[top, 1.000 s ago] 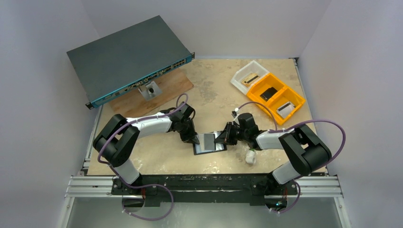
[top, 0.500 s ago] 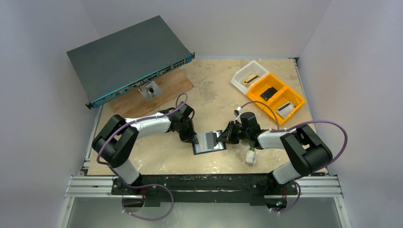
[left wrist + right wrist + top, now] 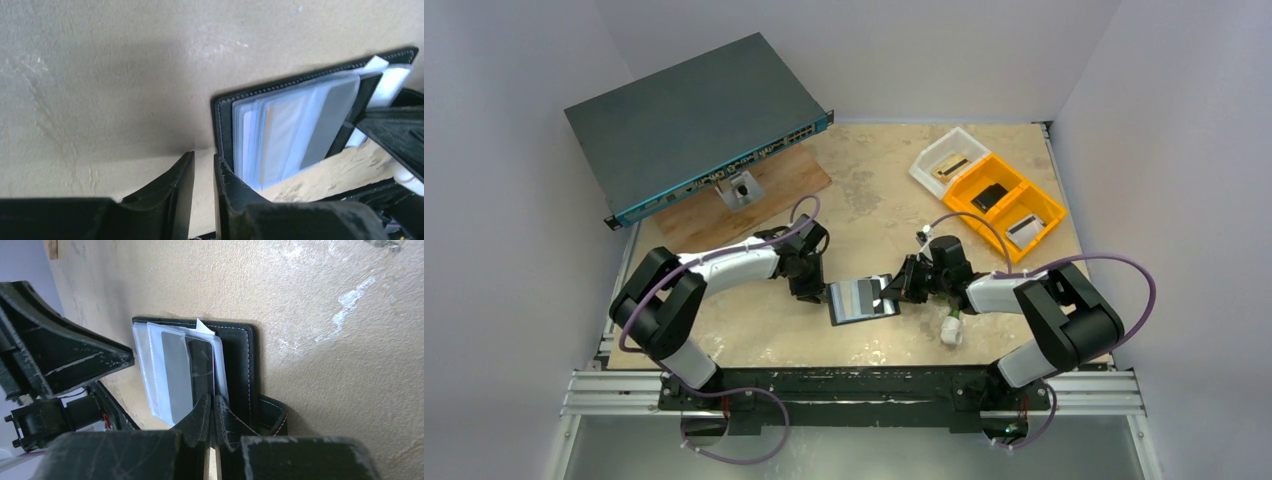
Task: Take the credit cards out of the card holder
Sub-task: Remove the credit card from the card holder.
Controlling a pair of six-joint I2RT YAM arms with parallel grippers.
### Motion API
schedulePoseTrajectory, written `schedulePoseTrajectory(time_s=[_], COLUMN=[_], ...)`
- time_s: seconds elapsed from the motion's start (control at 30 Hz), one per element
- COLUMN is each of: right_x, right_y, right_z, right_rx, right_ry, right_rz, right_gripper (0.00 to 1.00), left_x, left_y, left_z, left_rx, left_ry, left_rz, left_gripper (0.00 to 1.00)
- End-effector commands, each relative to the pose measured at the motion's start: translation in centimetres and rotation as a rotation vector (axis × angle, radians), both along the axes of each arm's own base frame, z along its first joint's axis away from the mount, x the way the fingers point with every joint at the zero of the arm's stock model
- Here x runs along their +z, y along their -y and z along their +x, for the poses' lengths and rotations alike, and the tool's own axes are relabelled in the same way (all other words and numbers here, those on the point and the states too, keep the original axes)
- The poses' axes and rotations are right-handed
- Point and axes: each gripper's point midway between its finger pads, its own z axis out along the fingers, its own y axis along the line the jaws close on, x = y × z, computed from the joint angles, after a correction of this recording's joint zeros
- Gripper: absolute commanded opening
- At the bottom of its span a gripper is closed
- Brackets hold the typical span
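Note:
The black card holder (image 3: 860,317) lies open on the table between my two grippers. Pale blue-grey credit cards (image 3: 860,296) in clear sleeves fan out of it. In the left wrist view the holder's stitched edge (image 3: 225,125) and the cards (image 3: 285,135) lie just right of my left gripper (image 3: 203,156), whose jaws stand a narrow gap apart with only table between them. My left gripper (image 3: 821,293) sits at the holder's left edge. My right gripper (image 3: 892,291) is at its right edge. In the right wrist view it (image 3: 211,400) is shut on a card's edge (image 3: 200,365) beside the holder's cover (image 3: 240,365).
A big dark grey network switch (image 3: 694,120) rests on a wooden board (image 3: 774,190) at the back left. An orange tray (image 3: 1021,198) and a white tray (image 3: 930,161) stand at the back right. A small white object (image 3: 951,331) lies under the right arm.
My left gripper has drawn a little to the left, off the holder's left edge. The cards' sleeves lie flatter and glossier. The right gripper has stayed at the holder's right edge.

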Motion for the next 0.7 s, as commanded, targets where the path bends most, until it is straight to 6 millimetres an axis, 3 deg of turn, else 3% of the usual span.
schedulePoseTrajectory(time_s=[0.0,0.13,0.27,0.57,0.67], right_x=[-0.1,-0.2,-0.2,-0.3,-0.2], right_y=[0.2,0.2,0.2,0.3,0.2], right_z=[0.5,0.5,0.5,0.3,0.3], right_rx=[0.005,0.005,0.006,0.007,0.011], right_ry=[0.017,0.015,0.012,0.009,0.007], right_rz=[-0.021,-0.023,-0.020,-0.022,-0.015], right_gripper=[0.00,0.00,0.00,0.00,0.17], left_x=[4.2,6.5,6.8,2.6,1.2], left_y=[1.7,4.4,6.6,7.9,7.1], left_z=[1.1,1.7,2.1,1.8,1.4], left_rx=[-0.088,-0.130,-0.166,-0.183,-0.168], left_ry=[0.124,0.168,0.163,0.068,0.032], left_rz=[-0.047,-0.131,-0.176,-0.176,-0.128], left_gripper=[0.21,0.22,0.22,0.04,0.00])
